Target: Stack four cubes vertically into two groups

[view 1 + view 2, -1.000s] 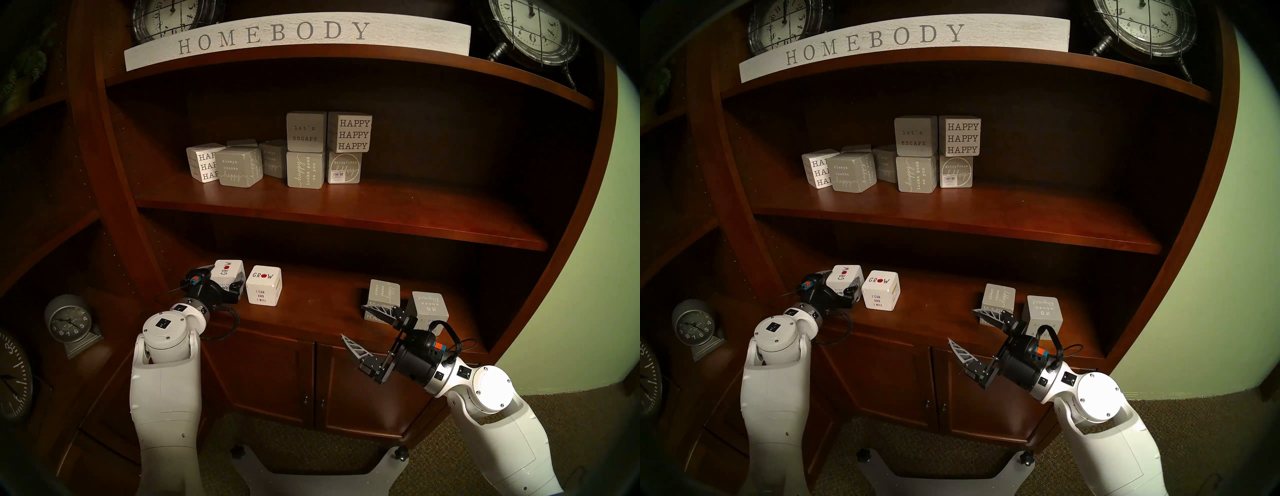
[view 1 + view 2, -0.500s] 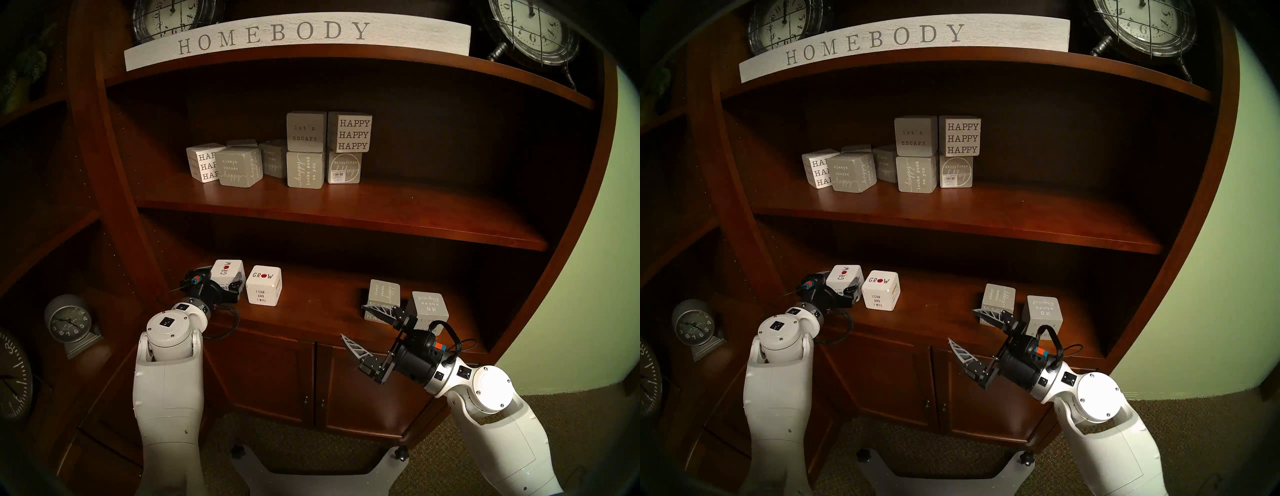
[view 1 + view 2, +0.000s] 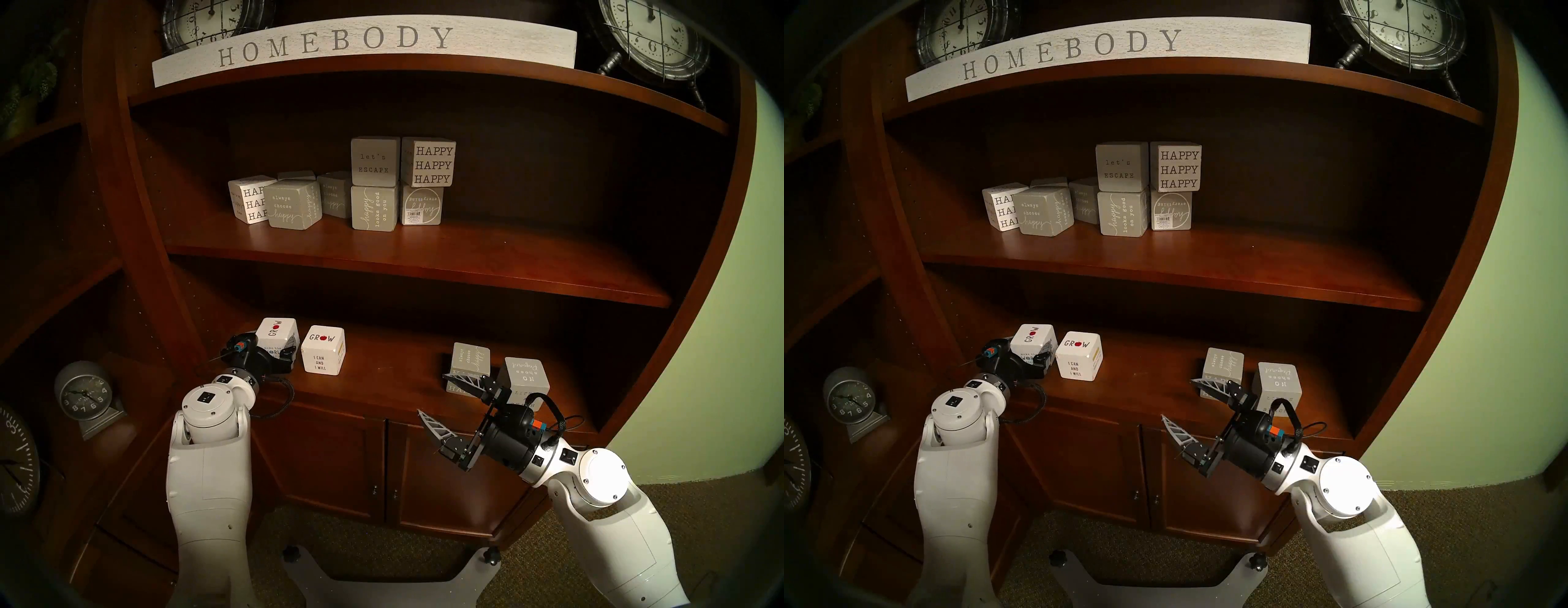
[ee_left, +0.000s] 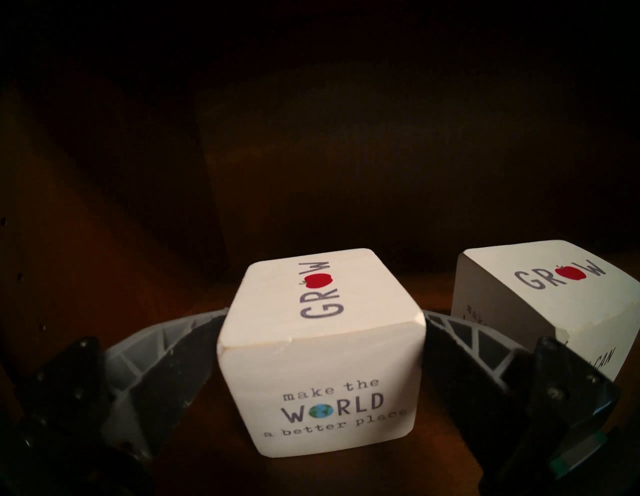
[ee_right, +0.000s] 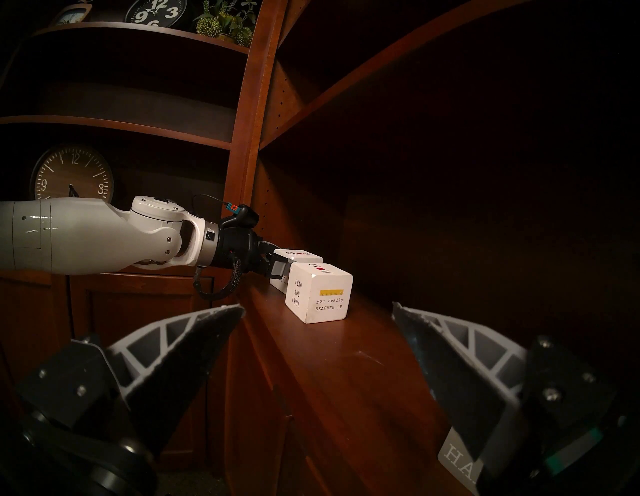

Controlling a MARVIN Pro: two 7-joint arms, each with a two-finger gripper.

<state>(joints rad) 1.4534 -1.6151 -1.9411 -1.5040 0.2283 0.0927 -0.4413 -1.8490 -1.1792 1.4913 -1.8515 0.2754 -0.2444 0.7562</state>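
Observation:
Two white "GROW" cubes stand side by side on the lowest shelf [image 3: 382, 382], at its left. My left gripper [image 4: 323, 311] is open and straddles the left GROW cube [image 4: 318, 346], one finger close against each side. The right GROW cube [image 3: 322, 350] stands free just beside it. Two grey cubes with white lettering, "always choose happy" [image 3: 471, 358] and "NO shoes" [image 3: 524, 373], sit at the shelf's right. My right gripper [image 3: 430, 393] hangs wide open and empty in front of them, pointing left along the shelf edge.
The middle shelf [image 3: 466, 263] carries several more lettered cubes, some stacked in twos. A "HOMEBODY" sign [image 3: 365, 46] and clocks stand on top. Cabinet doors [image 3: 339, 458] close the space below. The left side wall [image 3: 178, 297] is near my left gripper.
My left arm has shifted a little and its gripper sits lower around the left GROW cube, which has turned slightly. The right arm and the other cubes have not moved.

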